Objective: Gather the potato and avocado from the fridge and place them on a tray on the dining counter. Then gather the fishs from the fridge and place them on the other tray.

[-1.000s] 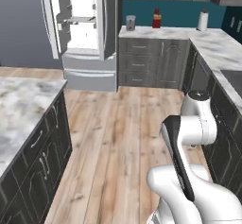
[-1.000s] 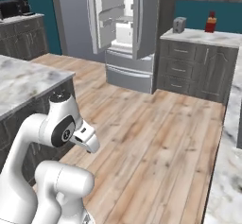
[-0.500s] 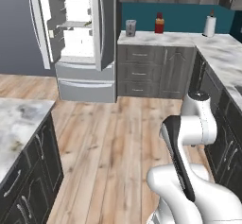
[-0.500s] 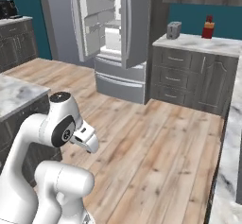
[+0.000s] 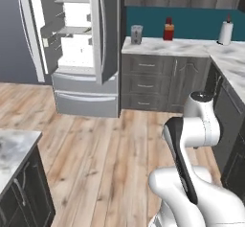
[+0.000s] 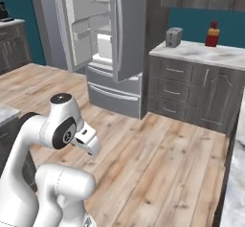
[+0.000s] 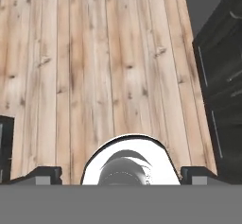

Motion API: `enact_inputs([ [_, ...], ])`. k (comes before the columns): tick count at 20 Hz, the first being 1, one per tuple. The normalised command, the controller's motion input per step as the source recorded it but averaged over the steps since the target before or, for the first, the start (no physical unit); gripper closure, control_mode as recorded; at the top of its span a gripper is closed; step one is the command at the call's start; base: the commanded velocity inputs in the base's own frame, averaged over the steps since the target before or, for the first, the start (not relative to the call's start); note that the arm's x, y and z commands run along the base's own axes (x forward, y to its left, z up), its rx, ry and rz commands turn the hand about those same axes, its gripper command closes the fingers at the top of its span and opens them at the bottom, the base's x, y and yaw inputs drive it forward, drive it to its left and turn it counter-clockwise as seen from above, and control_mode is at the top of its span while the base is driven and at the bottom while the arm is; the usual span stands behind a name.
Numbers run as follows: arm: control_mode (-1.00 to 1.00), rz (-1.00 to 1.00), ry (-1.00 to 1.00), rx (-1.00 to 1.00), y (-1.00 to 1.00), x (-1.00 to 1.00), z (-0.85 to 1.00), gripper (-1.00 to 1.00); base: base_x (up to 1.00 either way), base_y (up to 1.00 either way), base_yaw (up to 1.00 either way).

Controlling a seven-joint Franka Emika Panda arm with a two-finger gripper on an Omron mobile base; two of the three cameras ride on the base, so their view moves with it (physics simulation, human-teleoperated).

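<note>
Nearing the fridge (image 5: 81, 49) as the base has driven closer, its doors open ahead; claw (image 7: 118, 175) spread wide and empty over floorboards, produce not yet discernible inside

fridge (image 5: 86, 92): grey steel, white inside | floor (image 5: 110, 159): light wood planks | wall (image 5: 191, 25): teal

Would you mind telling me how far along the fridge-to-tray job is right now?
Nothing looks delivered yet. The fridge stands across the wood floor with its doors already open, white shelves showing. In hand: nothing; the end effector is open and empty, pointed down at the floor. Left: reaching the fridge, picking the produce and fish, and carrying them to the trays.
</note>
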Motion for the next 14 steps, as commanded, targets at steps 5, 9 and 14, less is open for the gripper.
enact_inputs([
  [5, 1.00, 0.00, 0.00, 0.00, 0.00, 0.00, 0.00, -1.00, 0.87, 0.08, 0.11],
  [9, 1.00, 0.00, 0.00, 0.00, 0.00, 0.00, 0.00, -1.00, 0.69, 0.17, 0.15],
  [14, 1.00, 0.00, 0.00, 0.00, 0.00, 0.00, 0.00, -1.00, 0.52, 0.27, 0.20],
])
